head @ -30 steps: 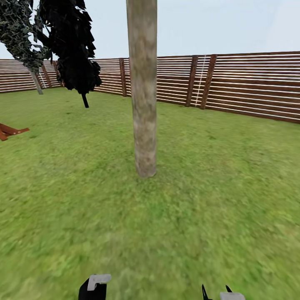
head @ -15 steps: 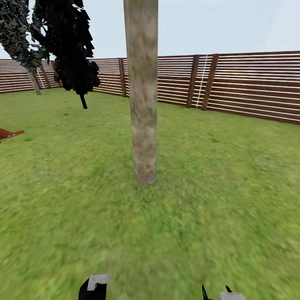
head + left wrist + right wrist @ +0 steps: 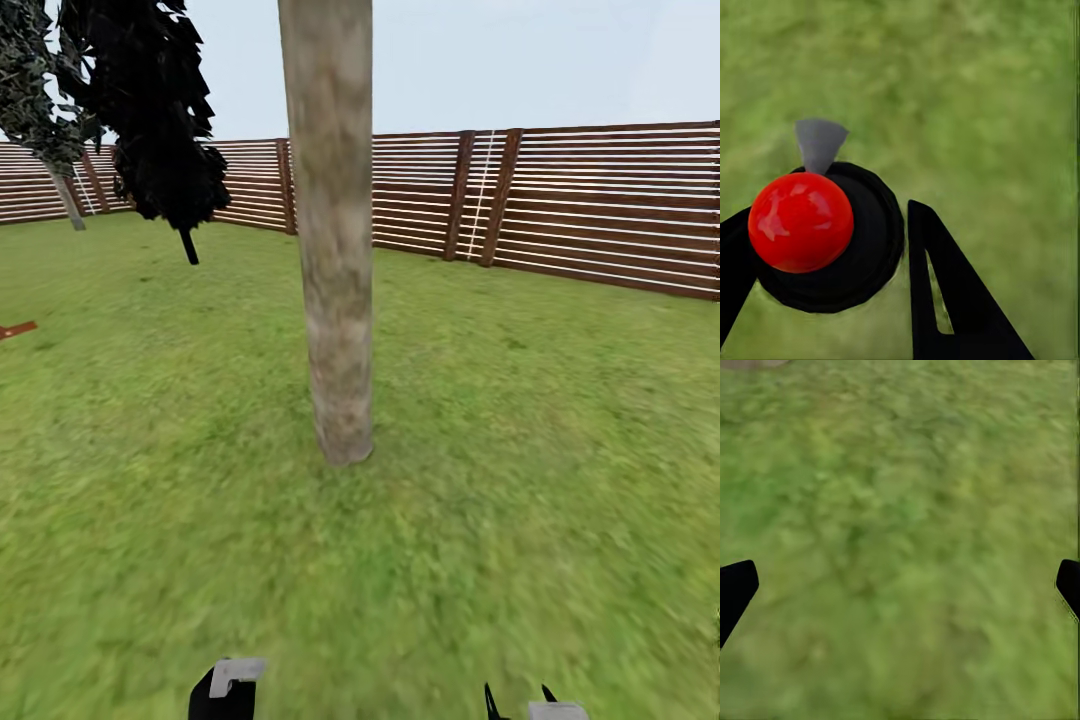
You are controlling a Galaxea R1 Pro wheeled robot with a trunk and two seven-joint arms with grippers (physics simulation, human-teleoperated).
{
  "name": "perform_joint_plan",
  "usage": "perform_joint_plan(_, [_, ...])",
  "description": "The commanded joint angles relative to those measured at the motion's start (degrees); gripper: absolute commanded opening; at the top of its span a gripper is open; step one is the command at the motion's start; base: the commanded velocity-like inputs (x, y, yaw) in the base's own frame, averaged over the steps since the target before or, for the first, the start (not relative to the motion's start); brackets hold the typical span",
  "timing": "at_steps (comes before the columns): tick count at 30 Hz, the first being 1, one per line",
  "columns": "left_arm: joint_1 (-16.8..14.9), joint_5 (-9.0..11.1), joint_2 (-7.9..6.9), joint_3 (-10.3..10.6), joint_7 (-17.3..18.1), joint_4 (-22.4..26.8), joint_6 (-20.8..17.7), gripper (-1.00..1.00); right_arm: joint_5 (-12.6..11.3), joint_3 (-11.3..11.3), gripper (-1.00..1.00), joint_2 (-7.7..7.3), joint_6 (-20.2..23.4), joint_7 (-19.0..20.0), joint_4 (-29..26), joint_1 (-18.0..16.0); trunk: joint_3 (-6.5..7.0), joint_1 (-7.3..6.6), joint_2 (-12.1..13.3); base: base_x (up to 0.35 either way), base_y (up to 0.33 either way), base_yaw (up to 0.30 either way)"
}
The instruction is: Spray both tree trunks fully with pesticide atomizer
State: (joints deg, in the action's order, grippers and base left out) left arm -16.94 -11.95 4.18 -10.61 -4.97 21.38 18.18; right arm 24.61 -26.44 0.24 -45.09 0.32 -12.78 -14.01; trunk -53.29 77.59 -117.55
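- At the upper left of the head view a second tree [image 3: 150,110] hangs its dark, jagged leaves in front of the fence [image 3: 600,200].
- At centre left of that view the nearest tree trunk [image 3: 335,250] rises straight out of the lawn [image 3: 550,450], pale and mottled, well apart from the robot.
- At the bottom edge, left of centre, sits the left end effector [image 3: 228,690]. Its wrist view shows the two fingers closed around the sprayer [image 3: 825,236], a black body with a red round cap and a grey nozzle.
- At the bottom right the right end effector [image 3: 525,705] shows its tips. In its wrist view the fingers [image 3: 735,592] stand wide apart over bare grass, holding nothing.
- The pickup looks done, and the step in hand seems to be the approach to the first trunk.
- The next move probably calls for closing in, raising the left arm and aiming the nozzle at the bark.
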Motion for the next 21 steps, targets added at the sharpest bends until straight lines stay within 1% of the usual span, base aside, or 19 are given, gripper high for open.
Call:
perform_joint_plan(1, [0.0,-0.6,0.04,-0.3,-0.2,0.0,0.2,-1.0,0.5,-0.5,1.0,0.03,-0.2,0.0,0.0,-0.1,-0.05,0.03,0.0,0.342,0.0,-0.237])
perform_joint_plan(5, [0.0,-0.6,0.04,-0.3,-0.2,0.0,0.2,-1.0,0.5,-0.5,1.0,0.03,-0.2,0.0,0.0,-0.1,-0.05,0.03,0.0,0.342,0.0,-0.09])
perform_joint_plan(17, [0.0,-0.5,-0.08,-0.4,-0.2,0.2,0.2,-1.0,0.5,-0.5,1.0,-0.02,-0.2,-0.2,0.0,-0.1,-0.05,0.03,0.0,0.342,0.0,-0.003])
perform_joint_plan(21, [0.0,-0.5,0.0,-0.4,-0.2,0.2,0.1,-1.0,0.4,-0.6,1.0,-0.38,-0.3,-0.3,-0.1,-0.1,-0.05,0.03,0.0,0.342,0.0,0.0])
